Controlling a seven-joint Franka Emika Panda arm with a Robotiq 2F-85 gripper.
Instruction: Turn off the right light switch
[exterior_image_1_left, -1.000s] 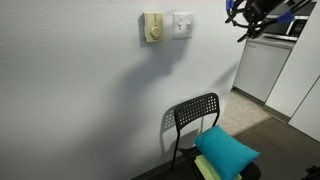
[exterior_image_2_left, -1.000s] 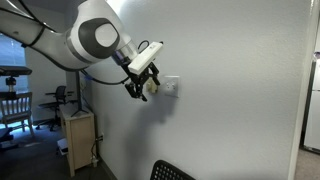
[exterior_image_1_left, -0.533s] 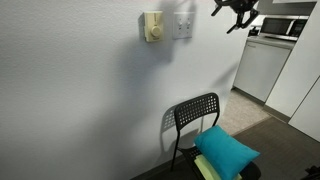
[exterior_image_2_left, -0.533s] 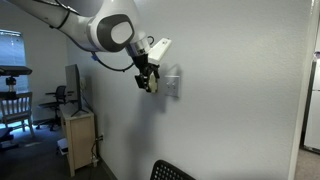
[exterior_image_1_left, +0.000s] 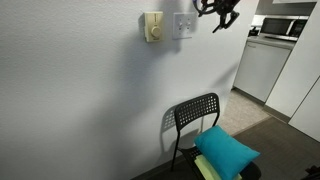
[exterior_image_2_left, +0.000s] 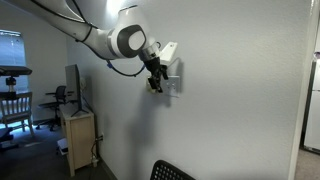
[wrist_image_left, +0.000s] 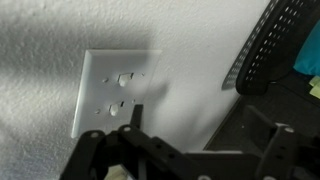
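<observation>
The right light switch (exterior_image_1_left: 182, 24) is a white glossy wall plate next to a cream-yellow plate with a round knob (exterior_image_1_left: 152, 27). In the wrist view the white plate (wrist_image_left: 100, 95) shows two small toggles, one above the other. My gripper (exterior_image_1_left: 215, 10) hovers close to the wall, just beside the white plate and apart from it. In an exterior view my gripper (exterior_image_2_left: 156, 82) partly covers the plate (exterior_image_2_left: 173, 78). In the wrist view my gripper (wrist_image_left: 200, 135) looks open and empty, with one fingertip just right of the lower toggle.
A black mesh chair (exterior_image_1_left: 195, 115) with a teal cushion (exterior_image_1_left: 226, 150) stands against the wall below the switches; it also shows in the wrist view (wrist_image_left: 262, 50). White cabinets (exterior_image_1_left: 262, 65) stand farther along. A small wooden cabinet (exterior_image_2_left: 79, 140) stands below the arm.
My gripper has moved along the wall toward the white switch plate and now sits right beside it. The toggles have not visibly changed.
</observation>
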